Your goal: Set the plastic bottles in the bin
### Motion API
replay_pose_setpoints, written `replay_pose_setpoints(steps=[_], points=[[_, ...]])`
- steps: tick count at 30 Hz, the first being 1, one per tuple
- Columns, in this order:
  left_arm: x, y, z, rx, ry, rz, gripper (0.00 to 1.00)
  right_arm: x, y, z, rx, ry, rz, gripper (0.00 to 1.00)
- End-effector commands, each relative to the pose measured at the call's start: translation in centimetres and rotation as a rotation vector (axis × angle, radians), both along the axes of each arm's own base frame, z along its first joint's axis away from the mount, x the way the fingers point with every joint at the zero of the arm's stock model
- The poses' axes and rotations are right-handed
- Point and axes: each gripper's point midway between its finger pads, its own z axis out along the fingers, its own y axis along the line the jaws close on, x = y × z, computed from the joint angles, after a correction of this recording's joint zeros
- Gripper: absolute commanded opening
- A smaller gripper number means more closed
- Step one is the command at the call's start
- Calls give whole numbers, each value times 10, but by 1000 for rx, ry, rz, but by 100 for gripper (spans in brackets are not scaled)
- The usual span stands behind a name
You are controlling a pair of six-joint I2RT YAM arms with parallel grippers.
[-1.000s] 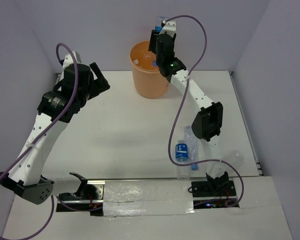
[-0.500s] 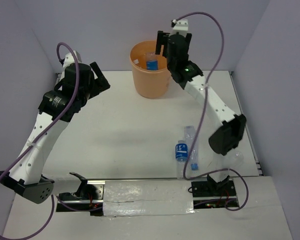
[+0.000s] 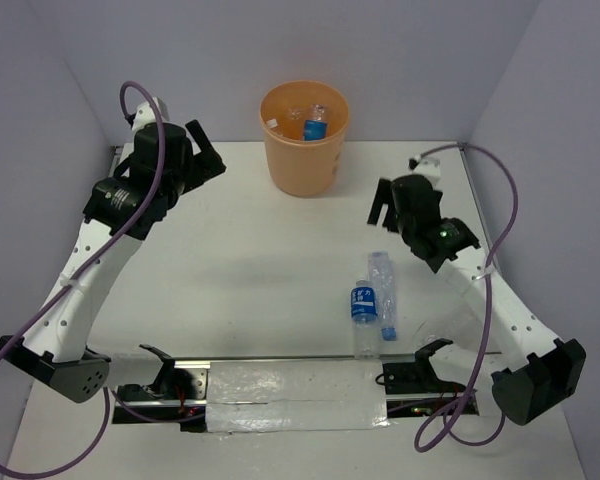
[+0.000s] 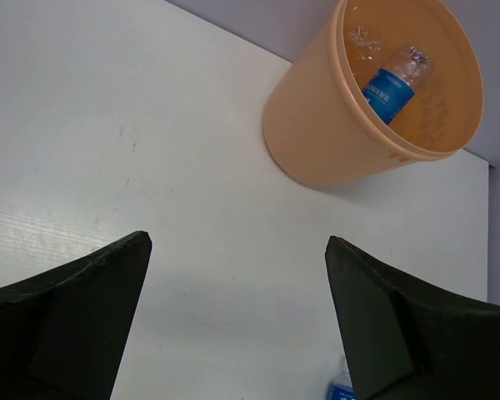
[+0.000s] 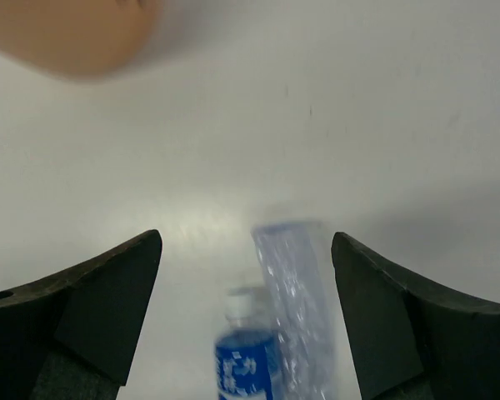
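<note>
Bin: the orange bin (image 3: pixel 302 165) stands upright at the far side of the surface (image 3: pixel 260 255), close to the back wall.
Inside the bin: I see a blue-labelled bottle (image 4: pixel 390 87) leaning on the inner wall. Beside it is a clear bottle (image 4: pixel 365 37) (only a part of it shows).
On the surface: a lying labelled bottle (image 3: pixel 362 305) and a lying clear bottle (image 3: pixel 382 285) with a blue cap rest side by side near the front edge. I cannot tell if they touch.
Left pincer: the left pincer (image 3: pixel 208 152) has its jaws wide apart and holds nothing. It hangs over the far left of the surface, well apart from the bin.
Right pincer: the right pincer (image 3: pixel 383 205) is also spread wide and empty. It is above the surface, between the bin and the two lying bottles, and its camera shows them blurred.
</note>
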Motion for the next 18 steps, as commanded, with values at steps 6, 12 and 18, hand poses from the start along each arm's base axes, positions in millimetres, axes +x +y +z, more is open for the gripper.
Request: replay_pose_setpoints(steps=[6, 12, 18], points=[[10, -14, 3, -28, -14, -55, 99, -53, 12, -120, 125, 403, 86, 90], [10, -14, 2, -22, -9, -54, 99, -50, 3, -166, 135, 518, 30, 89], [12, -15, -1, -18, -1, -60, 99, -39, -9, -183, 78, 547, -7, 81]])
